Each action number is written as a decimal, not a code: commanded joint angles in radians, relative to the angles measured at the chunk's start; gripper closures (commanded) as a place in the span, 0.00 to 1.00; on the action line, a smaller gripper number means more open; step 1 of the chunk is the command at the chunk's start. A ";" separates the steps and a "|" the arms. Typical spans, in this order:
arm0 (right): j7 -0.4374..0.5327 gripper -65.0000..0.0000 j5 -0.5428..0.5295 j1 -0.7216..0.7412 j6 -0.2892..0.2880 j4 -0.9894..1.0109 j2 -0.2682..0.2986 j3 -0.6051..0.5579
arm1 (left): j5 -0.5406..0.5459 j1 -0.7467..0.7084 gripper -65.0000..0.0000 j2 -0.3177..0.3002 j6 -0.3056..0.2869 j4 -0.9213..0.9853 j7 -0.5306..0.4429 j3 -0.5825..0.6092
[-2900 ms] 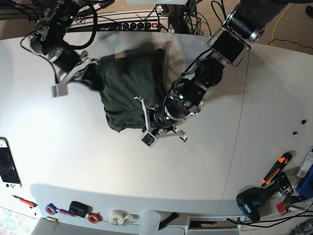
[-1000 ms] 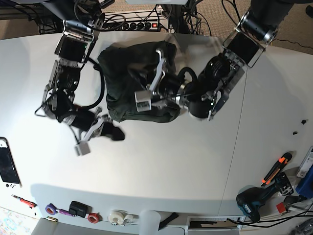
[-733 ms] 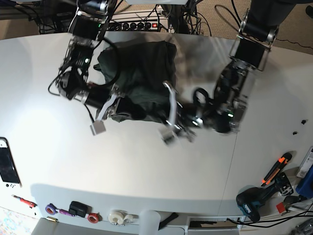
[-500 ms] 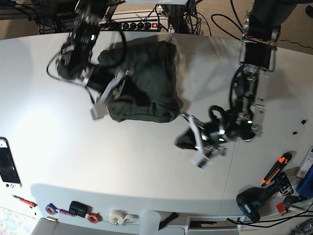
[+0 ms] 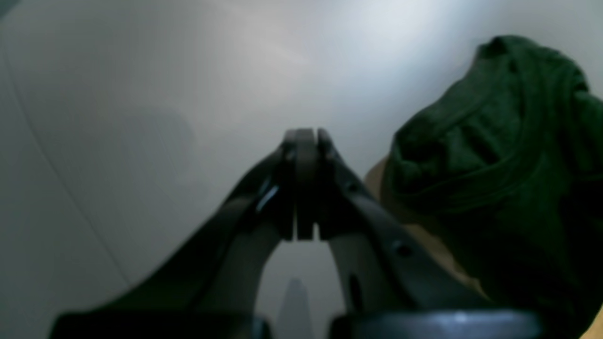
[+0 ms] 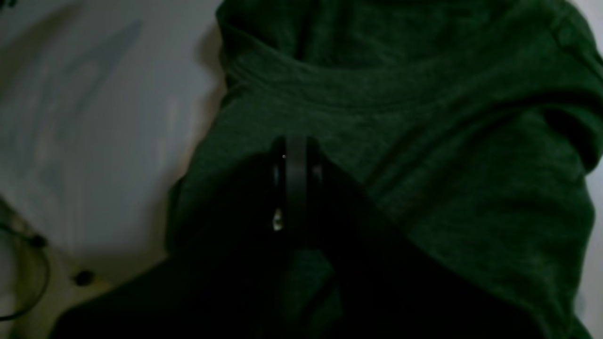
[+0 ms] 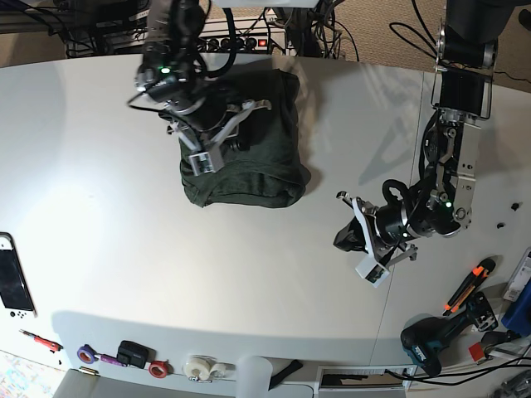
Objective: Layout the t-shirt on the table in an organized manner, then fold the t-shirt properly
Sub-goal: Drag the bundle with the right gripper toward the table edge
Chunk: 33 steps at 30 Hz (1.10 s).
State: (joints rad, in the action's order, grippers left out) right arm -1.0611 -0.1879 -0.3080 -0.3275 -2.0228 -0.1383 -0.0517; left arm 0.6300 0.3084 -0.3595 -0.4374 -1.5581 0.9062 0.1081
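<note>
The dark green t-shirt (image 7: 265,170) lies bunched in a rough block on the far middle of the white table (image 7: 124,249). My right gripper (image 7: 236,141) is over its left half. In the right wrist view the right gripper (image 6: 294,146) is shut, its tips well above the shirt's cloth (image 6: 424,165); no fold shows between them. My left gripper (image 7: 347,239) is apart from the shirt, well above bare table to the front right. The left wrist view shows the left gripper (image 5: 305,134) shut on nothing, with the crumpled t-shirt (image 5: 494,141) off to its right.
A table seam (image 7: 406,207) runs front to back just right of the left gripper. A phone lies at the left edge. Tape rolls (image 7: 199,365) sit along the front edge. A drill (image 7: 427,348) and an orange-handled tool (image 7: 469,286) are at the front right.
The left arm has swung off the shirt to the front right, empty. The right arm has come from the left over the shirt's left half. The shirt stays bunched.
</note>
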 commanded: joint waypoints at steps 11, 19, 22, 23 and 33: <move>0.054 1.00 0.215 -0.080 0.127 -0.008 0.068 -0.015 | -0.021 0.008 1.00 -0.007 -0.007 -0.017 -0.030 -0.006; 0.102 1.00 0.207 -0.050 0.119 0.168 0.178 0.215 | -0.017 0.007 1.00 -0.006 -0.007 -0.017 -0.032 -0.006; 0.106 1.00 0.203 -0.027 0.120 0.234 0.237 0.312 | -0.017 0.007 1.00 -0.006 -0.007 -0.017 -0.032 -0.006; 0.110 1.00 0.203 -0.021 0.120 0.252 0.255 0.347 | -0.017 0.007 1.00 -0.006 -0.007 -0.017 -0.032 -0.006; 0.172 1.00 0.151 -0.016 0.086 0.284 0.415 0.675 | -0.017 0.005 1.00 -0.007 -0.007 -0.017 -0.032 -0.007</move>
State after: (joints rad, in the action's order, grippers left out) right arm -0.9089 -0.0494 -0.3290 -0.2508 -1.7214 0.2531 0.6144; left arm 0.5957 0.2901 -0.3603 -0.4412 -1.5578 0.8967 0.1081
